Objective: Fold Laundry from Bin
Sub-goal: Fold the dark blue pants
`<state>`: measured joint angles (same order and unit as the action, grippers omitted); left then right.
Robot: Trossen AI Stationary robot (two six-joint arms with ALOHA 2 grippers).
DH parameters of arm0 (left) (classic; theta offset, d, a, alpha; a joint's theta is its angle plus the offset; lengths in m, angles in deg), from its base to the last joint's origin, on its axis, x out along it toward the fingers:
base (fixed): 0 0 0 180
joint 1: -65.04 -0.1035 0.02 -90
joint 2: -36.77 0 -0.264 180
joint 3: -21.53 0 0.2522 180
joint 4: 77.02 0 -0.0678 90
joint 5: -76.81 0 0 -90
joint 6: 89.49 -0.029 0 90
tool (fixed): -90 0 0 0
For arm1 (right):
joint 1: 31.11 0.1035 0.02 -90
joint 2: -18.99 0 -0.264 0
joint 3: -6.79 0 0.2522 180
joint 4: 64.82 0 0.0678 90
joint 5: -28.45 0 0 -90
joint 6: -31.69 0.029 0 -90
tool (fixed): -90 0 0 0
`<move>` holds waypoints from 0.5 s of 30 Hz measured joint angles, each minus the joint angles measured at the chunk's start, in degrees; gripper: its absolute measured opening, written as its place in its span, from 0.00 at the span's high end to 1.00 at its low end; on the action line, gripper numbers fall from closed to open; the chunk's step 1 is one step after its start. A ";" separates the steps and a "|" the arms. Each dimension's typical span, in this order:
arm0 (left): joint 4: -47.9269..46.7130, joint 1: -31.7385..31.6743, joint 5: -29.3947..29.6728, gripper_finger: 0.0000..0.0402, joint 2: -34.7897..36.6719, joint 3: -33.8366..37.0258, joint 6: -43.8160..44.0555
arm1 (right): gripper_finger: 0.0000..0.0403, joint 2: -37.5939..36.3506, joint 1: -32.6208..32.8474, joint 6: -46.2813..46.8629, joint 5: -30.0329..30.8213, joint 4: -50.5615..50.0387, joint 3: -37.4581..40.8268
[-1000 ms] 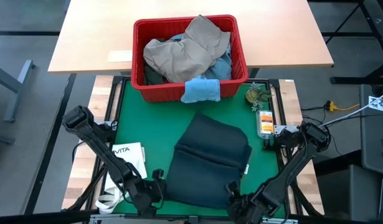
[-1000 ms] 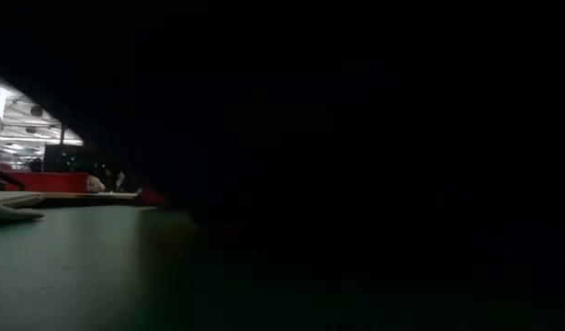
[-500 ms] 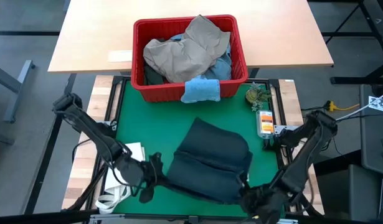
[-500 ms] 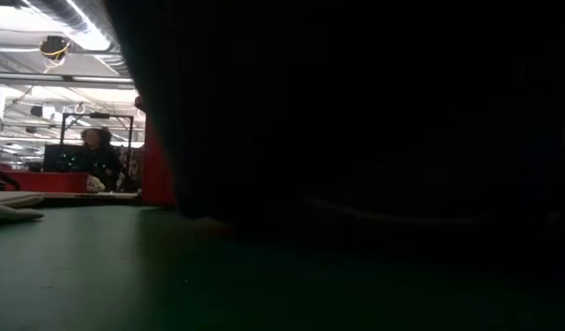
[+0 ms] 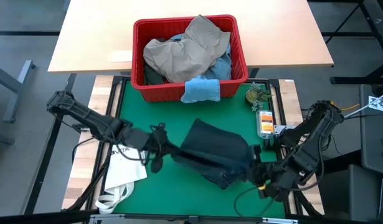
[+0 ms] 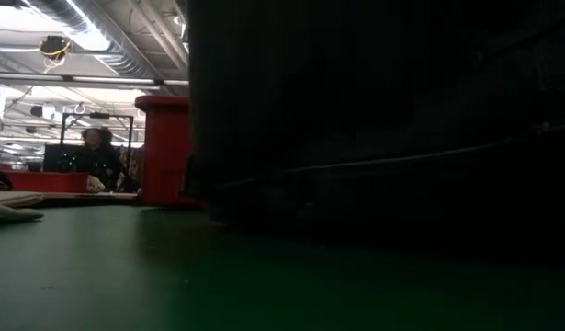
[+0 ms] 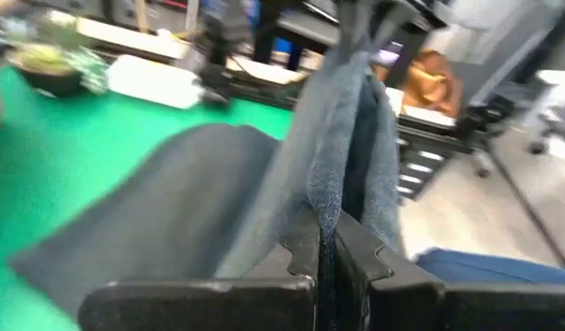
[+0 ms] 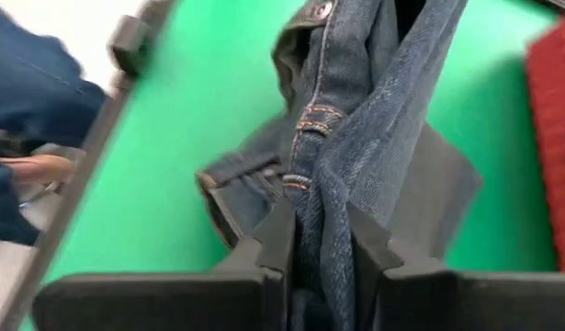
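A red bin (image 5: 190,59) sits at the far edge of the green mat (image 5: 147,199), heaped with tan trousers (image 5: 185,50) and other laundry; a light blue cloth (image 5: 200,90) hangs over its near rim. Right of the mat lie a small green plant (image 5: 256,94) and an orange-labelled bottle (image 5: 264,122). A white tote (image 5: 126,168) lies on the mat's left edge, partly under the left arm. In the low view, dark cloth fills most of the picture and blocks the table beyond it.

The dark jeans (image 5: 219,152) are at mid-mat, lifted along their near edge. The left gripper (image 5: 159,148) pinches their left end, its fingers (image 7: 355,253) pressed together on a fold of denim. The right gripper (image 5: 256,169) pinches the right end, its fingers (image 8: 369,248) clamped on a fold below the waistband.
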<state>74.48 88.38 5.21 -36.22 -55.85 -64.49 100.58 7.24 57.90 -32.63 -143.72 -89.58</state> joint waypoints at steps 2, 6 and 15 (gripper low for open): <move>-0.01 -2.66 -0.41 0.99 -0.02 0.00 -1.44 | 0.87 0.16 -0.39 3.52 -0.70 -2.27 0.43; 0.00 -7.78 -0.95 0.99 -0.26 -0.02 -4.18 | 0.87 0.28 -1.38 7.65 -2.79 -2.84 2.70; 2.28 -19.62 -8.05 0.99 -5.82 -0.20 -7.73 | 0.87 0.31 -3.73 14.17 -3.81 -4.50 8.22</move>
<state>76.76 68.76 -2.84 -42.04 -56.04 -72.22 100.88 3.51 72.07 -36.44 -148.22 -81.36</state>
